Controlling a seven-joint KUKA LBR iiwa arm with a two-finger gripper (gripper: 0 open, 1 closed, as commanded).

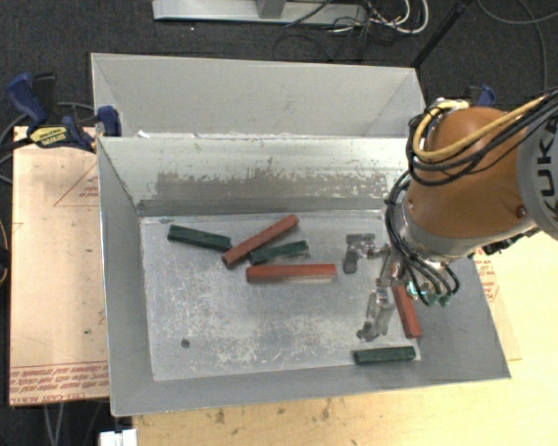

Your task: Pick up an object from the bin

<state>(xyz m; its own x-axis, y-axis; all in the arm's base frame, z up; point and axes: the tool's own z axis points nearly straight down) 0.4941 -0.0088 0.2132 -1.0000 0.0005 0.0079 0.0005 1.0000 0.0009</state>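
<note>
The gripper (pixel 365 289) is low in the bin (pixel 123 277), at 3 o'clock. Its fingers are wide apart, with nothing between them. A red stick (pixel 408 314) lies just beside it, at 4 o'clock. A green stick (pixel 384 354) lies near, at 5 o'clock. A heap (pixel 260 241) of sticks lies at 11 o'clock.

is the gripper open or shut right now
Open: the gripper has its two fingers spread apart, bare bin floor between them.

Four bars (pixel 290 270) cluster left of the hand (pixel 369 288), another bar (pixel 385 354) before it.
</note>
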